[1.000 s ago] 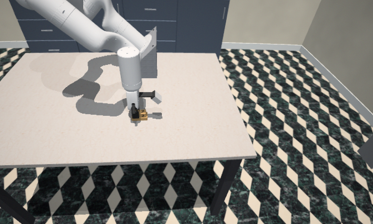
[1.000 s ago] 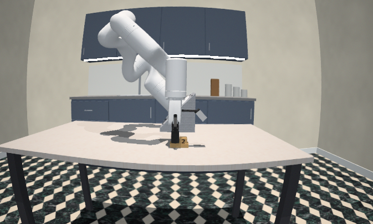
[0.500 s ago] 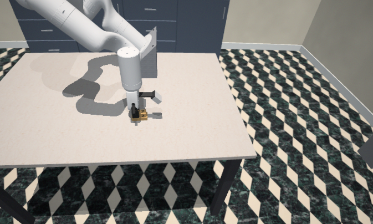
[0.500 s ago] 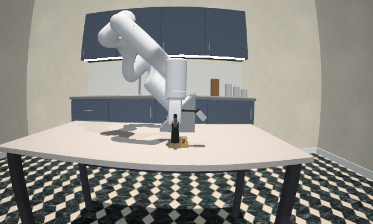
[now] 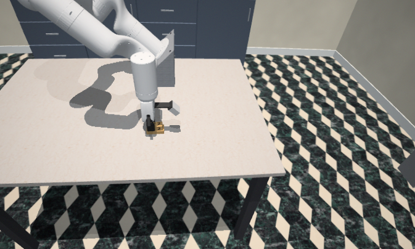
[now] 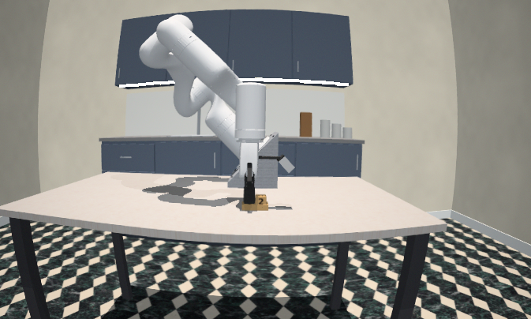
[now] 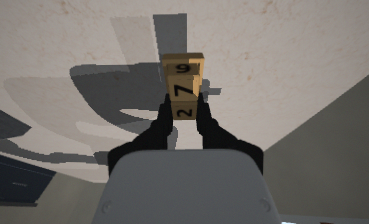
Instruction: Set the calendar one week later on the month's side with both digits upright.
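A home-style kitchen with blue wall cupboards (image 6: 260, 47), counter (image 6: 318, 139) and canisters (image 6: 336, 130).

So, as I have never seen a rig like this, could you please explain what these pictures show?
It is one white robot arm ending in a claw with two black fingers. The top picture looks down on the table; the exterior one faces it from the front, towards the kitchen cabinets; the wrist one looks past the claw from beside it. On the table is a small wooden tray with two number cubes side by side. The claw is shut on one cube, with a 2 on top; the other cube stands free beside it.
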